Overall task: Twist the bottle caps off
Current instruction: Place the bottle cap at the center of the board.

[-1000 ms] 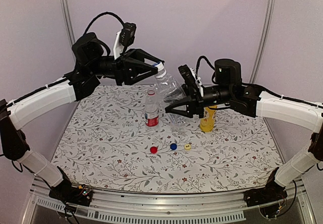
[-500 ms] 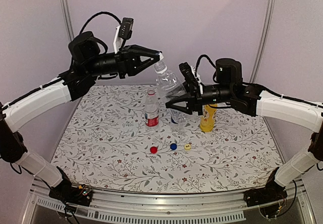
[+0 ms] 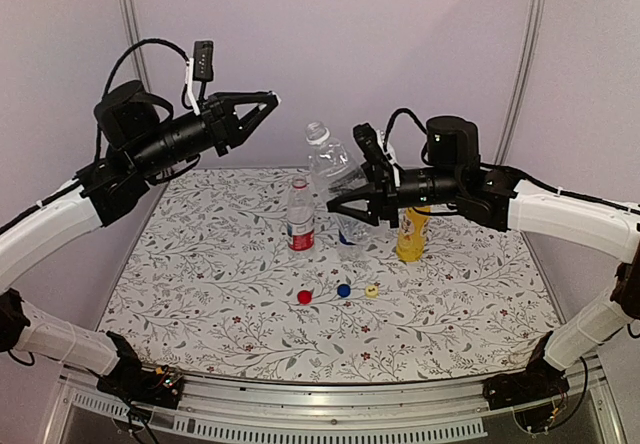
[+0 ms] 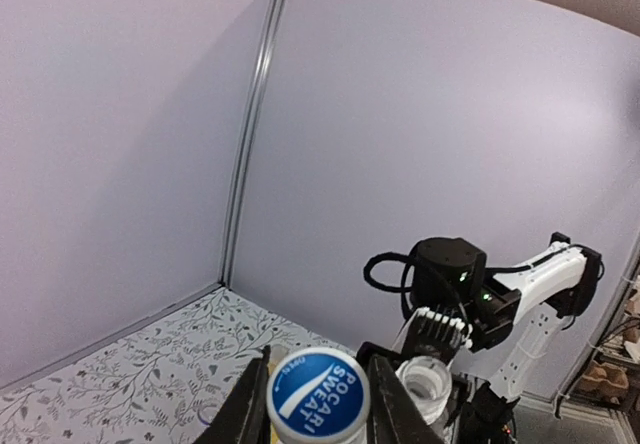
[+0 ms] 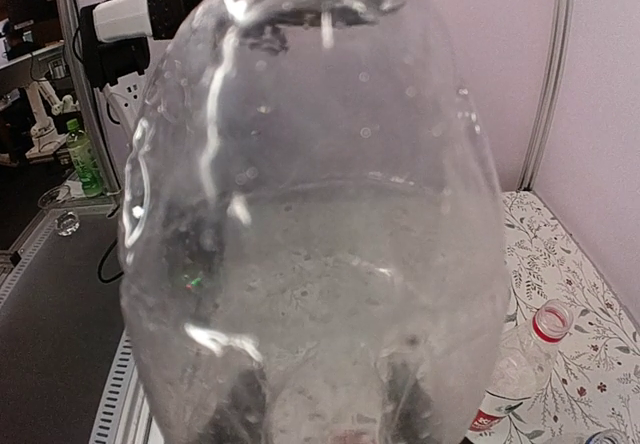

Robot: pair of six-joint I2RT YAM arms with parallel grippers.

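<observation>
One clear bottle (image 3: 335, 169) is clamped by right end effector (image 3: 343, 206); left end effector (image 3: 268, 104) pinches blue cap (image 4: 318, 396).

Three caps (image 3: 343, 290) (in a row) lie before the standing bottles (image 3: 301, 216).

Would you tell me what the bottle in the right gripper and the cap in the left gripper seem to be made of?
The clear bottle: thin transparent plastic, glossy; you see through it, with bright highlights on its walls. The blue cap: opaque plastic, probably, with a smooth printed top.
</observation>
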